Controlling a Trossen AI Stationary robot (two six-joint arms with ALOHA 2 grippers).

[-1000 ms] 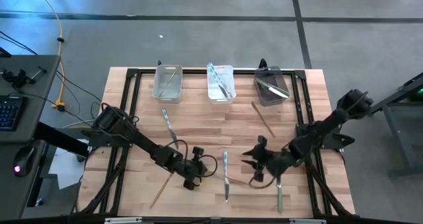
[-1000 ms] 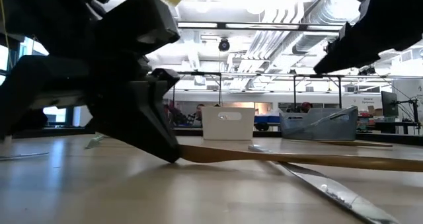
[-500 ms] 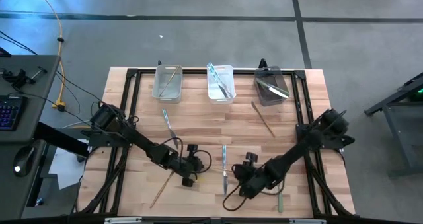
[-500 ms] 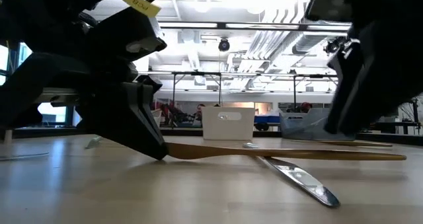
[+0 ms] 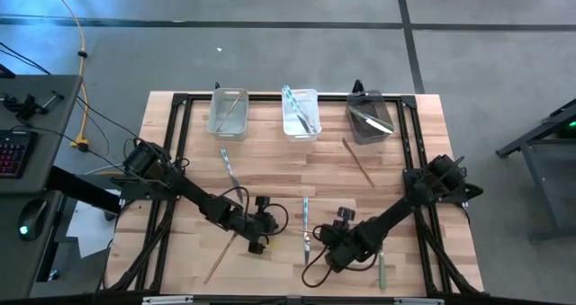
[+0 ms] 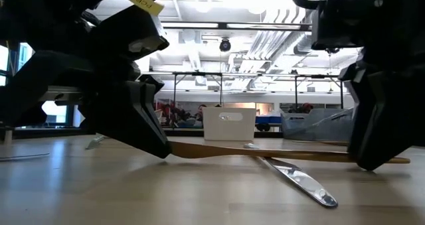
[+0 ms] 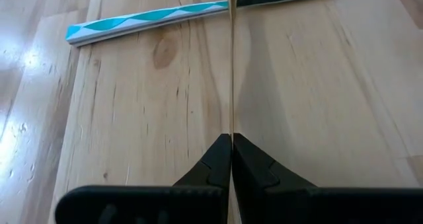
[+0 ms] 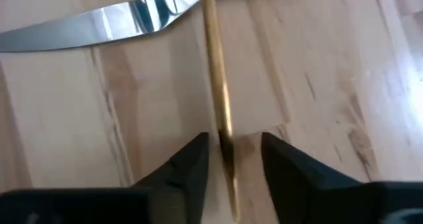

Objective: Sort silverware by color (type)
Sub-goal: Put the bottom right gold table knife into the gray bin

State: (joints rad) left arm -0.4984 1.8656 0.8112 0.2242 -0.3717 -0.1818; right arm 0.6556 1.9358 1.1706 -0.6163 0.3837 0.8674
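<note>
- Two pincers now work one gold piece (image 6: 265, 152) lying across the teal knife (image 5: 306, 226) on the worktop (image 5: 270, 174).
- Right pincer (image 5: 333, 246) has swung in from farther off to just beside the knife; fingers apart, straddling the gold piece, not yet gripping.
- Left pincer (image 5: 258, 228), on the knife's other side, stays clenched on that same piece.
- Likely a handover or joint lift; sorting is only partly done.
- Beyond the knife: clear bin (image 5: 228, 125) holds a gold utensil (image 5: 230, 105), white bin (image 5: 300, 128) teal-silver pieces (image 5: 297, 107), grey bin (image 5: 367, 134) grey-green pieces (image 5: 371, 118).
</note>
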